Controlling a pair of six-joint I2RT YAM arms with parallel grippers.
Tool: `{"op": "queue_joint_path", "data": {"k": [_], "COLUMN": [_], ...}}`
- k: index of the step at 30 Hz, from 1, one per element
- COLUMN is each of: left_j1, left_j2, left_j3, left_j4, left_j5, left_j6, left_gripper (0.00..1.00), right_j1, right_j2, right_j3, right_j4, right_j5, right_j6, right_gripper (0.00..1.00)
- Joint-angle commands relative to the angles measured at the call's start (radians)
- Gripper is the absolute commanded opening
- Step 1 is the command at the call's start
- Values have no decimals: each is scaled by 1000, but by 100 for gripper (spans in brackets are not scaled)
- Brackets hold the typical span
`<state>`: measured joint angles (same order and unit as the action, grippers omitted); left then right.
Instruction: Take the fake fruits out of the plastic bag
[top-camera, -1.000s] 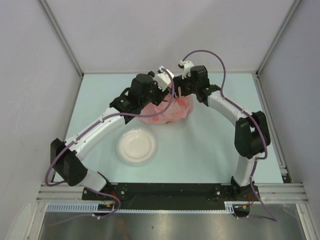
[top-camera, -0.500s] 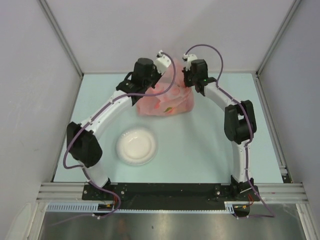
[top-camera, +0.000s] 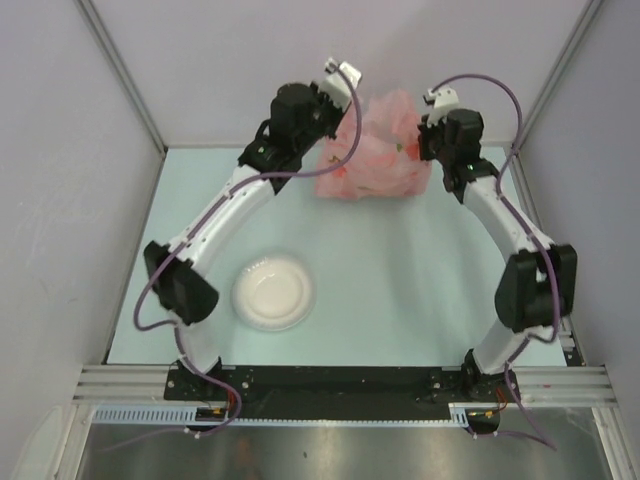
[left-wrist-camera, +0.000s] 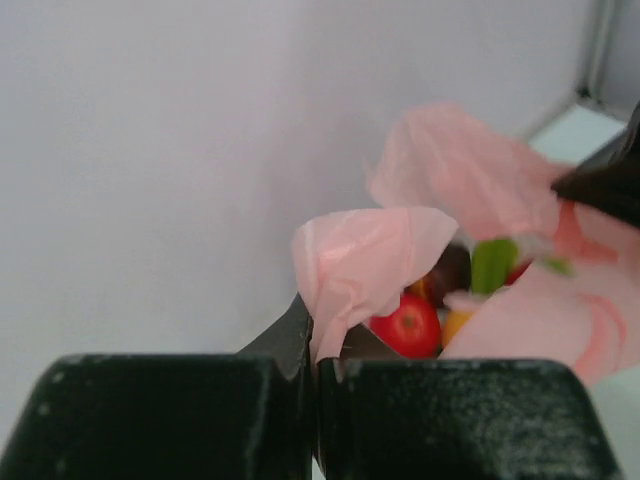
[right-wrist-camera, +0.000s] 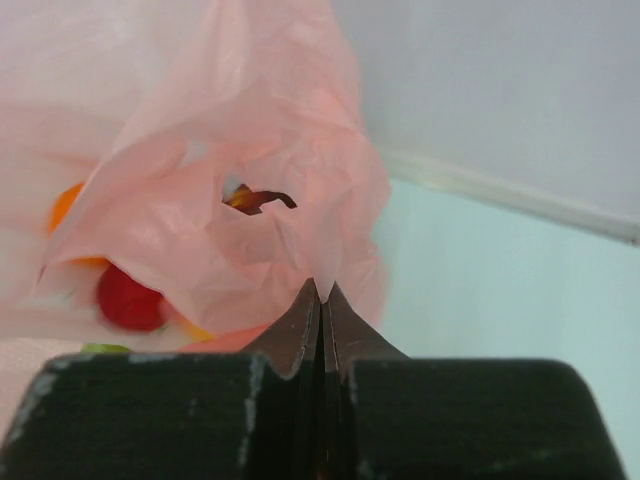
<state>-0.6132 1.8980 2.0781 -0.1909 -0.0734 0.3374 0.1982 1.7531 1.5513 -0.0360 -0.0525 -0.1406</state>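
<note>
Currently clamping thin bag (top-camera: 372, 150) rim with left gripper (left-wrist-camera: 313, 335) and right gripper (right-wrist-camera: 322, 296), both pinched tight, held up by back wall (top-camera: 300, 60). Soft, crinkly, slippery, light; fruits (left-wrist-camera: 405, 325) loose inside. Probably best regripping bottom to tip out.

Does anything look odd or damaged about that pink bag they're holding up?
Yes: the plastic bag has a small ragged opening near where the right tool pinches it, something dark showing through; tear or fold, I cannot tell. The fake fruits are inside; none spilled.
</note>
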Motion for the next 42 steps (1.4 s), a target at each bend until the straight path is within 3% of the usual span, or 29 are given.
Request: {"op": "queue_joint_path", "data": {"k": [1, 2, 3, 4, 5, 7, 8, 10, 14, 17, 25, 31, 37, 42], "left_j1": [-33, -37, -49, -56, -65, -80, -82, -82, -82, -82, -66, -65, -62, -62], "left_j2": [-296, -335, -374, -420, -438, -441, -433, -403, -390, -401, -485, -537, -576, -591], "left_j3": [-395, -470, -542, -655, -703, -786, -802, -813, -799, -786, -886, -969, -1047, -1078], "left_j4": [44, 32, 25, 21, 21, 19, 21, 16, 28, 7, -48, -33, 10, 10], "left_j5": [125, 183, 217, 245, 276, 270, 264, 276, 265, 224, 32, 34, 6, 14], "left_j6": [-103, -136, -152, -172, -184, -259, -288, -331, -406, -434, -616, -675, -683, -663], "left_gripper": [0, 0, 0, 0, 0, 0, 0, 0, 0, 0, 0, 0, 0, 2], "right_j1": [-49, -63, -69, -74, -77, -72, -50, -2, 272, 398, 394, 365, 426, 443], "right_j2": [-222, -290, -314, -337, -380, -434, -461, -550, -624, -598, -434, -293, -432, -431], "right_j3": [-277, -322, -367, -413, -425, -421, -416, -407, -385, -385, -385, -439, -617, -677], "right_j4": [-83, -114, -189, -230, -267, -317, -318, -306, -274, -262, -203, -102, -267, -243], "right_j5": [-43, -50, -69, -107, -115, -162, -176, -196, -147, -112, -55, -41, -17, 0], "right_j6": [-2, 2, -4, -14, -33, -28, -30, -42, -82, -103, -51, -8, 79, 134], "right_gripper": [0, 0, 7, 29, 37, 74, 81, 87, 83, 69, 44, 38, 36, 40]}}
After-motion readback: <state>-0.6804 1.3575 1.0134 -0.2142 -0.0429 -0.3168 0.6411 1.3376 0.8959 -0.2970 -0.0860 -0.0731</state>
